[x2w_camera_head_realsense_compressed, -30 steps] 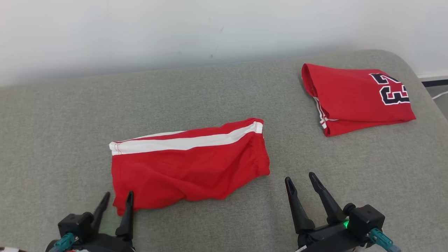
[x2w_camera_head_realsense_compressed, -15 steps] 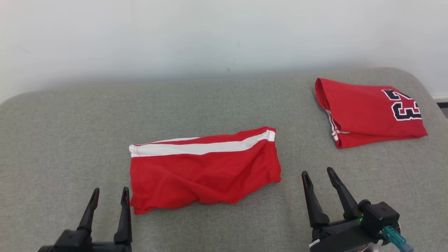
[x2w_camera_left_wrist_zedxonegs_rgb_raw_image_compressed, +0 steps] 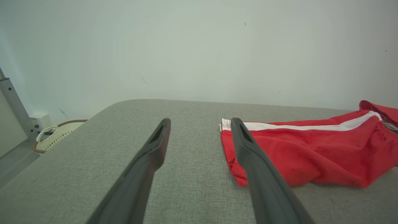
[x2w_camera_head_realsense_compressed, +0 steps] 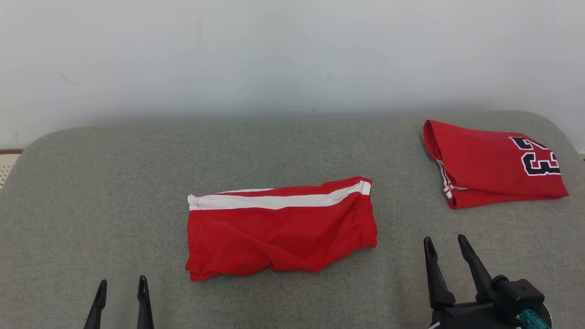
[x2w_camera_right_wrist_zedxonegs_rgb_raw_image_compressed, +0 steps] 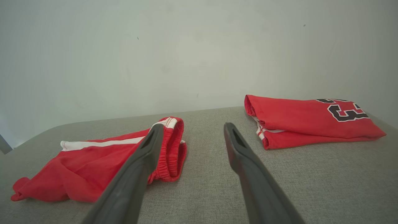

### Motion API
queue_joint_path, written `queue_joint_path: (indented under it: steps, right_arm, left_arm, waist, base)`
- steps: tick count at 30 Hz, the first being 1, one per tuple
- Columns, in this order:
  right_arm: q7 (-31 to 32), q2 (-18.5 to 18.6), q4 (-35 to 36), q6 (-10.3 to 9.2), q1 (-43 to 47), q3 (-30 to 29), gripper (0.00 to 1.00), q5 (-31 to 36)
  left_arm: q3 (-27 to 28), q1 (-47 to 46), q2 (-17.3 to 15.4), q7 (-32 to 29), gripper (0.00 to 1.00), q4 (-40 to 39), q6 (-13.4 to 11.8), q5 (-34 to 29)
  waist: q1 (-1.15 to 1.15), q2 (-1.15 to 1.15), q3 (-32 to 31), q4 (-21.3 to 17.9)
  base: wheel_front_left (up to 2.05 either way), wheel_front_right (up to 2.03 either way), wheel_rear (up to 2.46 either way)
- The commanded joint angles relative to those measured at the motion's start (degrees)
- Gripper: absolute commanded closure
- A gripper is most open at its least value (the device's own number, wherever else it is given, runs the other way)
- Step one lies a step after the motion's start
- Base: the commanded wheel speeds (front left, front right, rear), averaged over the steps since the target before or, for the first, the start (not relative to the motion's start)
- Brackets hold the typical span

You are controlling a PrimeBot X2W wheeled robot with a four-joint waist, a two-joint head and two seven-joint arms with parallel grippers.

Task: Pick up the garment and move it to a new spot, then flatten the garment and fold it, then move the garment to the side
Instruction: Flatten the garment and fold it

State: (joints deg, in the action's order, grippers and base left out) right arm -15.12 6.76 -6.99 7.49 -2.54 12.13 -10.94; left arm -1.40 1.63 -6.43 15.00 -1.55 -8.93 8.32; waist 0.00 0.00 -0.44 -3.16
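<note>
The garment (x2w_camera_head_realsense_compressed: 281, 233), red shorts with a white side stripe, lies folded and slightly wrinkled in the middle of the grey padded surface (x2w_camera_head_realsense_compressed: 114, 183). My left gripper (x2w_camera_head_realsense_compressed: 122, 282) is open at the bottom left, short of the garment's near left corner and not touching it. In the left wrist view the left gripper (x2w_camera_left_wrist_zedxonegs_rgb_raw_image_compressed: 200, 123) has nothing between its fingers, with the garment (x2w_camera_left_wrist_zedxonegs_rgb_raw_image_compressed: 311, 155) to their right. My right gripper (x2w_camera_head_realsense_compressed: 444, 240) is open to the right of the garment, empty. The right wrist view has the right gripper (x2w_camera_right_wrist_zedxonegs_rgb_raw_image_compressed: 193, 127) over bare surface, with the garment (x2w_camera_right_wrist_zedxonegs_rgb_raw_image_compressed: 93, 165) to its left.
A folded red jersey (x2w_camera_head_realsense_compressed: 489, 164) with a dark number lies at the back right, also in the right wrist view as the jersey (x2w_camera_right_wrist_zedxonegs_rgb_raw_image_compressed: 304, 121). A pale wall rises behind the surface. A cream basket (x2w_camera_left_wrist_zedxonegs_rgb_raw_image_compressed: 59, 133) sits on the floor off the left edge.
The left gripper opened and drew back from the garment's near left corner. The camera tilted up, so the whole picture shifted down. The garment lies as before.
</note>
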Motion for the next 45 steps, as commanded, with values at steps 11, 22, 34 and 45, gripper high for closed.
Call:
queue_joint_path:
  steps: [11,22,34,45]
  right_arm:
    - [-0.04,-1.52,-0.55,0.01,1.04,-0.61,0.00,1.52]
    - [-0.04,-1.65,-0.89,0.01,0.79,-0.32,0.00,2.03]
    - [0.29,-0.72,-1.61,0.01,-1.92,0.44,0.00,1.38]
    - [7.83,1.30,-12.18,0.01,-19.08,3.40,0.00,0.95]
  left_arm:
    - [0.23,3.04,-1.48,0.23,0.00,0.07,2.10,-1.43]
    - [1.08,3.38,-0.92,0.23,0.00,-0.13,2.65,-0.86]
    - [1.87,3.01,-0.09,0.23,0.00,-0.38,2.89,-1.23]
    - [0.45,0.21,1.11,0.23,0.00,0.57,3.74,-1.51]
  waist:
    - [0.00,0.00,-1.02,1.49]
    - [0.00,0.00,-0.76,1.64]
    - [0.00,0.00,0.01,1.34]
    - [0.00,0.00,3.37,3.31]
  base:
    - [0.00,0.00,0.00]
    - [0.00,0.00,0.00]
    - [0.00,0.00,0.00]
    - [0.00,0.00,0.00]
